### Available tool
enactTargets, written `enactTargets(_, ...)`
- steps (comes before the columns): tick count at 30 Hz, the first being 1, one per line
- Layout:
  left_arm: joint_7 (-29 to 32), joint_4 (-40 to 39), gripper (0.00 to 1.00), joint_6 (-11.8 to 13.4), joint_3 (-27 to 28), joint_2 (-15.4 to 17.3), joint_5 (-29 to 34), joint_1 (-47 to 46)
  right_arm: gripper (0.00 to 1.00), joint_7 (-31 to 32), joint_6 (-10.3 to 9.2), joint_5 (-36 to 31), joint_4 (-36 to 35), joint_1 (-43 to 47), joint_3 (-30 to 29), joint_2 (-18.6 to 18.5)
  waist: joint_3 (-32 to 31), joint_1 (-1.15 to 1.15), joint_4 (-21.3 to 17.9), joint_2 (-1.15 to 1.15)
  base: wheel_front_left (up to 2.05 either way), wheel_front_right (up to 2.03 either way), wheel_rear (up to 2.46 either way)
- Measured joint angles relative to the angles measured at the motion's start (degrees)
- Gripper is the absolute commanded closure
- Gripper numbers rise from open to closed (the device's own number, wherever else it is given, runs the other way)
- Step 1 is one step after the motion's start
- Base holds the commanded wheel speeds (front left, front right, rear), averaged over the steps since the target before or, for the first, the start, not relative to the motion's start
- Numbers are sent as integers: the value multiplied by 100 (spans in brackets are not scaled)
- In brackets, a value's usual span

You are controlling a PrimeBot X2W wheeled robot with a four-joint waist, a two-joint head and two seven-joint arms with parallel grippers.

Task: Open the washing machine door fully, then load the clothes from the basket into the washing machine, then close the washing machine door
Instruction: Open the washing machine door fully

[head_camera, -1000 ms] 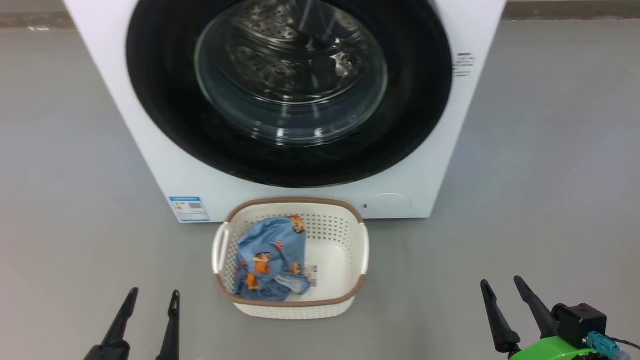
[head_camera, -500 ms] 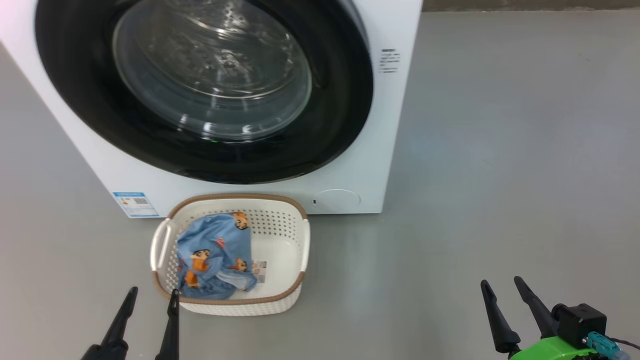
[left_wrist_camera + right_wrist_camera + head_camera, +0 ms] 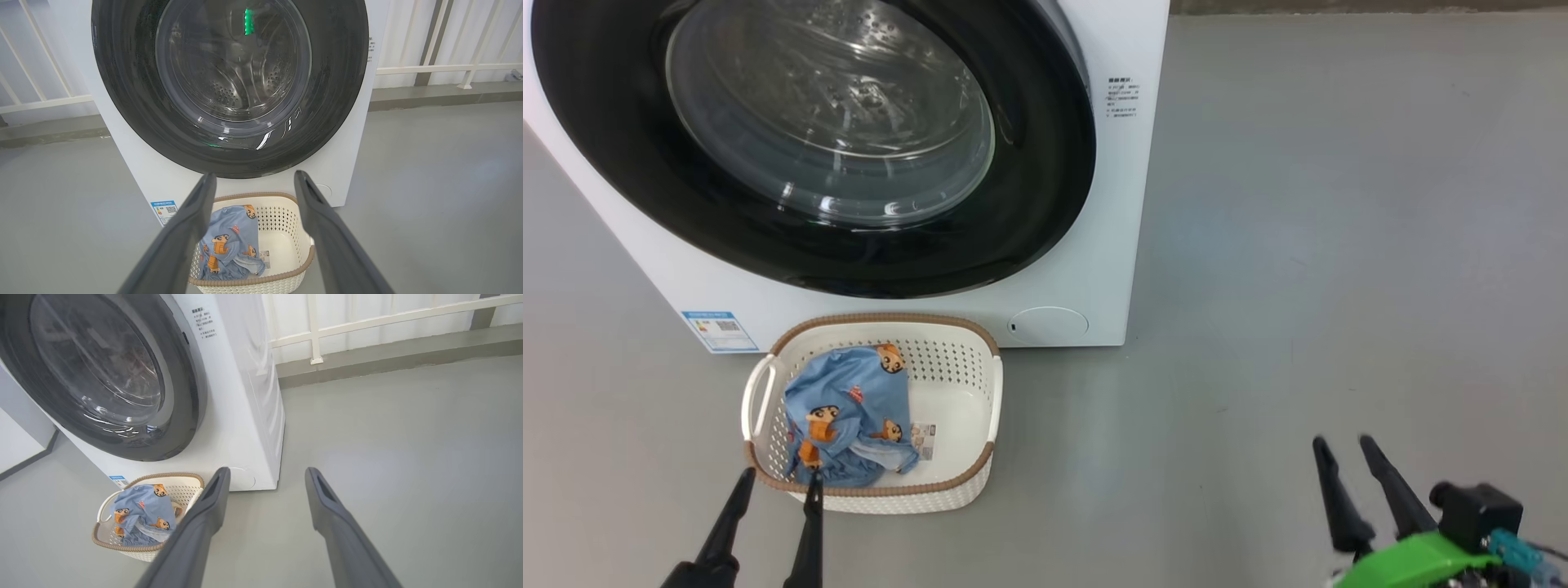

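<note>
Door: the round, black-rimmed door (image 3: 809,147) with its bulging glass centre sits shut against the white washing machine (image 3: 1107,245), so the opening step is not yet done.
Clothes: a blue cartoon-print garment (image 3: 845,416) lies bunched in the left half of the basket (image 3: 956,498), which stands on the floor just in front of the machine, below the door.
Left gripper (image 3: 780,475): fingers spread wide, holding nothing, at the basket's near left corner.
Right gripper (image 3: 1340,441): fingers wide, empty, well to the right of the basket over bare grey floor (image 3: 1298,245).
Key relation: the door lies ahead, above both grippers and to the left of the right one. Its right edge is the side nearer the right arm (a small dark notch (image 3: 186,337) there may be the catch, too small to tell), so that arm looks better placed to pull.
</note>
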Motion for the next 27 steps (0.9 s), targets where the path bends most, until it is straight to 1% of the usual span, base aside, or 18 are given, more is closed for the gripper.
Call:
enactTargets(4, 0, -12, 0, 0, -44, -30, -47, -19, 100, 0, 0, 397, -110, -409, 0, 82, 48, 0, 15, 0, 0, 0, 0)
enactTargets(12, 0, -41, 0, 0, -220, -59, -146, -197, 100, -4, 0, 1616, -360, -1868, -66, 110, 232, 0, 153, 0, 0, 0, 0)
enactTargets(17, 0, -44, 0, 0, -380, -87, -214, -350, 100, -43, 0, 2087, -414, -2746, -107, -10, 375, 0, 351, 0, 0, 0, 0)
enactTargets(21, 0, -48, 0, 0, -545, -105, -335, -493, 100, -44, 0, 2472, -198, -3393, -92, -218, 521, 0, 543, 0, 0, 0, 0)
enactTargets(24, 0, -47, 0, 1, -662, -127, -403, -593, 100, -44, 0, 2881, 118, -3844, -94, -353, 642, 0, 701, 0, 0, 0, 0)
enactTargets(26, 0, -42, 0, 8, -751, -127, -413, -645, 100, -44, 0, 3183, 371, -4076, 73, -478, 721, 0, 816, 0, 0, 0, 0)
enactTargets(27, 0, -33, 0, 9, -791, -129, -442, -661, 100, -43, 0, 3454, 490, -4188, 191, -519, 763, 0, 870, 0, 0, 0, 0)
